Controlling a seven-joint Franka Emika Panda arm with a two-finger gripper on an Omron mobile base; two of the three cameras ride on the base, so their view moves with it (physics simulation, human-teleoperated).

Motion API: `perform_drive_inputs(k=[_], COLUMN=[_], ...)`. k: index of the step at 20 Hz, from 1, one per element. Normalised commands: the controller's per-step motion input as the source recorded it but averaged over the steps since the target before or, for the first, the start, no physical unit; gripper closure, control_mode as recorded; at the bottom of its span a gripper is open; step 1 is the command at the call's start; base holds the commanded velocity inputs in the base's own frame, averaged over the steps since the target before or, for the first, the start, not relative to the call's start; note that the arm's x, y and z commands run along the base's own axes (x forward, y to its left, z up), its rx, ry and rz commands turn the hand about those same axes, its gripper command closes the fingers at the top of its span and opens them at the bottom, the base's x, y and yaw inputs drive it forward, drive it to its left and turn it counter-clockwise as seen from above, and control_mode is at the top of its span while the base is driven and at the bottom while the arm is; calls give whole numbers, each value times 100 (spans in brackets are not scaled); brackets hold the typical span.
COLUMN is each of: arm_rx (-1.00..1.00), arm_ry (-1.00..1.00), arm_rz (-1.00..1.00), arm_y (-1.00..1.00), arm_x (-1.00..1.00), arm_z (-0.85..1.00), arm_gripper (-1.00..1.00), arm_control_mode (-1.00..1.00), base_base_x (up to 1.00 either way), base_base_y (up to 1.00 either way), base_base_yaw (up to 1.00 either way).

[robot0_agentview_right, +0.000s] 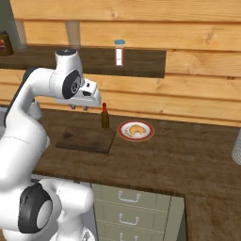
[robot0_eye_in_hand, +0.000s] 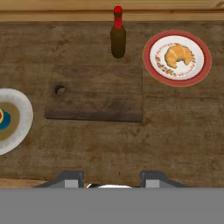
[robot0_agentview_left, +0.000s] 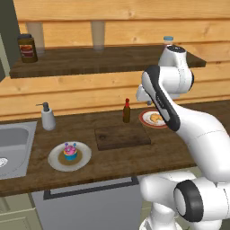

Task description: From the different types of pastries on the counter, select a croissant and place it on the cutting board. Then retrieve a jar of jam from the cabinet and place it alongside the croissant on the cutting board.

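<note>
The golden croissant (robot0_eye_in_hand: 178, 55) lies on a red-rimmed plate (robot0_agentview_left: 144, 119) at the right of the dark counter (robot0_agentview_right: 188, 155). Left of the plate lies the bare dark brown cutting board (robot0_eye_in_hand: 96, 94). The other pastry, a pink-frosted cupcake (robot0_agentview_left: 69, 152) in a blue wrapper, stands on a pale plate further left. My gripper (robot0_eye_in_hand: 112, 178) hangs high above the counter's front, over the board's near edge and pointing down. It is open, with nothing between its fingers. The jar of jam is at the left end of the wall shelf. An olive-grey strip (robot0_agentview_left: 6, 31) at the top left may be the cabinet's edge.
A slim dark bottle (robot0_eye_in_hand: 117, 33) with a red cap stands just behind the board. A steel sink (robot0_agentview_left: 13, 143) and a soap dispenser (robot0_agentview_left: 47, 117) sit at the left. The wall shelf (robot0_agentview_left: 90, 58) holds the dark jam jar (robot0_agentview_left: 27, 48) and a white bottle (robot0_agentview_right: 119, 52).
</note>
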Motion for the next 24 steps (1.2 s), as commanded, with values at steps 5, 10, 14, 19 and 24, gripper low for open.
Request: perform_drive_inputs(k=[5,10,14,19,24], arm_rx=[0,0,0,2,0], arm_ry=[0,1,0,1,7], arm_rz=[4,9,15,8,-3], arm_y=[-36,-77,-86,-36,0], arm_x=[-11,1,28,17,22], arm_z=[-50,-88,-55,-18,-6], arm_gripper=[-100,-100,-100,-100,-100], arm_control_mode=[-100,-100,-100,-100,-100], base_base_x=[0,0,0,0,0], base_base_y=[0,0,0,0,0], base_base_yaw=[0,0,0,0,0])
